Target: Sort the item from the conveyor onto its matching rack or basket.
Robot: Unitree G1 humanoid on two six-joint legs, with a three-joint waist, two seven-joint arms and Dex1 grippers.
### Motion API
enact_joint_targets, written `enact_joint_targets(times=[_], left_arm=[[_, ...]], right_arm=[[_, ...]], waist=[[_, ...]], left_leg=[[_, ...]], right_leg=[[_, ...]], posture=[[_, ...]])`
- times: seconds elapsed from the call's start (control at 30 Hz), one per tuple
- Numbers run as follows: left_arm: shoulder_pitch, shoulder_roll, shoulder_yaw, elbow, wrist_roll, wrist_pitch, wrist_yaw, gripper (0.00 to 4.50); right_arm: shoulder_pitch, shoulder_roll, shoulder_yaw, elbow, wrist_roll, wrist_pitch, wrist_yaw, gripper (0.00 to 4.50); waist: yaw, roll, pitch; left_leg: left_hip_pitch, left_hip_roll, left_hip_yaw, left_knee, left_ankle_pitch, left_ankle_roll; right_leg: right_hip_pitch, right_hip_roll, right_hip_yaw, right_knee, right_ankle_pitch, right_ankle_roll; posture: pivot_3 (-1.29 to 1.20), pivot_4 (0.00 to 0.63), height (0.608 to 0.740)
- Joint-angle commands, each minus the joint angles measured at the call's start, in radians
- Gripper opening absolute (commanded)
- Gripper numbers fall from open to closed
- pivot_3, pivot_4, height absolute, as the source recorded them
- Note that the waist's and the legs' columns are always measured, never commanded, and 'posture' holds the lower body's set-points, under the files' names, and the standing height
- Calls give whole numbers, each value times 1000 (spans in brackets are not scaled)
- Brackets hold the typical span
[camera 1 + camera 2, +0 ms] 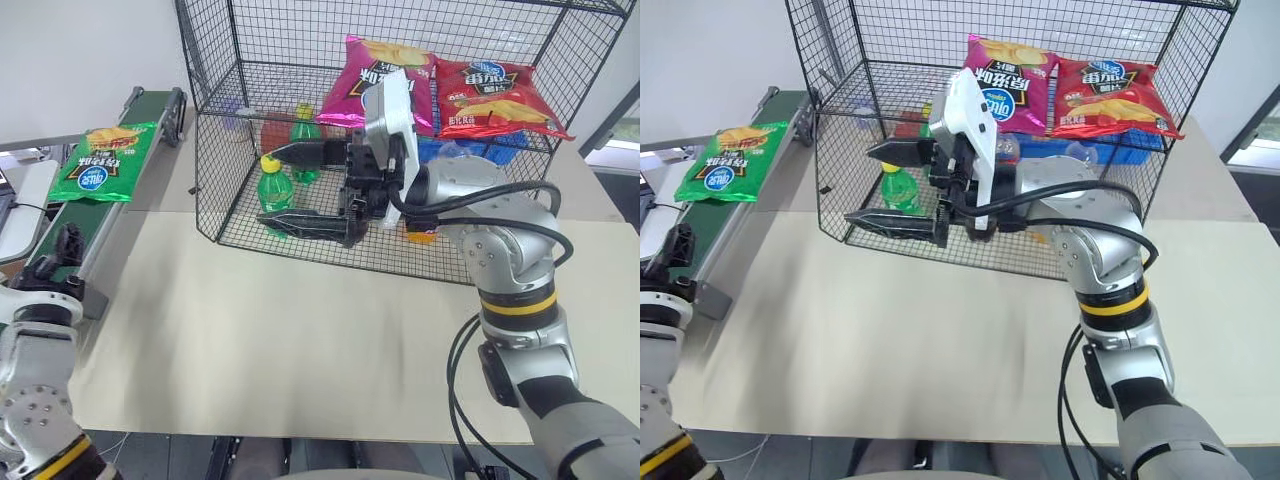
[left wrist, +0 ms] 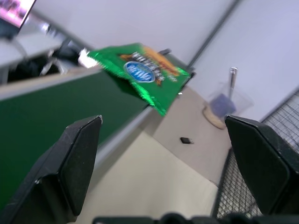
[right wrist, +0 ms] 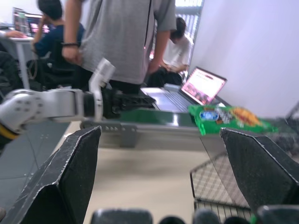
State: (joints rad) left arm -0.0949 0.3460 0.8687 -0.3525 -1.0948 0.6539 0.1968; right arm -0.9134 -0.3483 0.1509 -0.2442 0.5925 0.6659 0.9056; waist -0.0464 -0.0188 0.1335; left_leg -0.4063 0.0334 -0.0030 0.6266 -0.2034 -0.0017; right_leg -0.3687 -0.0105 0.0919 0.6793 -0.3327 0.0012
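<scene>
Head views. We list the green chip bag [image 1: 104, 162] as lying flat on the conveyor [image 1: 140, 108], label up, near the belt's far half and hanging slightly over its edge toward the table; nothing touches it. Our right gripper [image 1: 300, 188] is raised level in front of the black wire rack [image 1: 400, 120], fingers spread wide and empty, pointing across toward the belt side (we judge it is out of the bag's path, not reaching). The rack's upper shelf carries a magenta bag [image 1: 385, 85] and a red bag [image 1: 495, 100], which is probably where chip bags belong; green bottles [image 1: 275, 190] stand on its lower level.

Left wrist view. Our left gripper [image 2: 163, 168] faces the bag along the belt, both fingers released and wide apart, the bag framed between them but well apart from them. We read this as a lining-up before a grasp.

Right wrist view. Across the table we see the left arm [image 3: 56, 105] held beside the conveyor frame and the bag beyond it; a person in a grey shirt [image 3: 121, 42] stands behind.

Item, appearance. Shiny crinkled green foil, round blue-and-white logo, orange chips picture, puffed and light; likely slippery to pinch.
</scene>
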Motion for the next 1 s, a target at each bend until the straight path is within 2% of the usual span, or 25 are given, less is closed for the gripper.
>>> enact_joint_targets(times=[0.03,0.17,0.33,0.47,1.0], left_arm=[[-32,51,60,43,-164,19,70,4479],[-67,155,114,187,-292,43,135,4479],[-59,229,133,314,-332,54,168,4479],[-54,246,139,374,-371,62,161,4479],[-46,243,123,439,-500,85,171,4479]], right_arm=[[-21,11,-4,-3,-5,-28,-2,4500],[-6,13,-3,-10,-17,-27,-14,4500],[-2,2,-12,-20,-12,-15,-12,4500],[-9,-8,-24,-19,-4,-3,-19,4500],[-23,-18,-31,-26,0,11,-22,4500]], waist=[[2,0,0],[2,-1,0],[2,-2,0],[6,-2,0],[7,-3,0]], left_leg=[[0,0,0,0,0,0],[0,0,0,0,0,0],[1,0,0,-1,0,-1],[2,-1,0,-1,-1,-1],[2,-1,-1,-1,-1,-2]], right_leg=[[0,0,-1,0,0,0],[0,-2,-3,1,0,0],[-2,-6,-11,1,0,0],[-2,-15,-26,1,0,-1],[-2,-18,-26,1,0,-1]], posture=[[0,150,740],[0,150,740],[0,150,740],[0,150,740],[0,150,740]])
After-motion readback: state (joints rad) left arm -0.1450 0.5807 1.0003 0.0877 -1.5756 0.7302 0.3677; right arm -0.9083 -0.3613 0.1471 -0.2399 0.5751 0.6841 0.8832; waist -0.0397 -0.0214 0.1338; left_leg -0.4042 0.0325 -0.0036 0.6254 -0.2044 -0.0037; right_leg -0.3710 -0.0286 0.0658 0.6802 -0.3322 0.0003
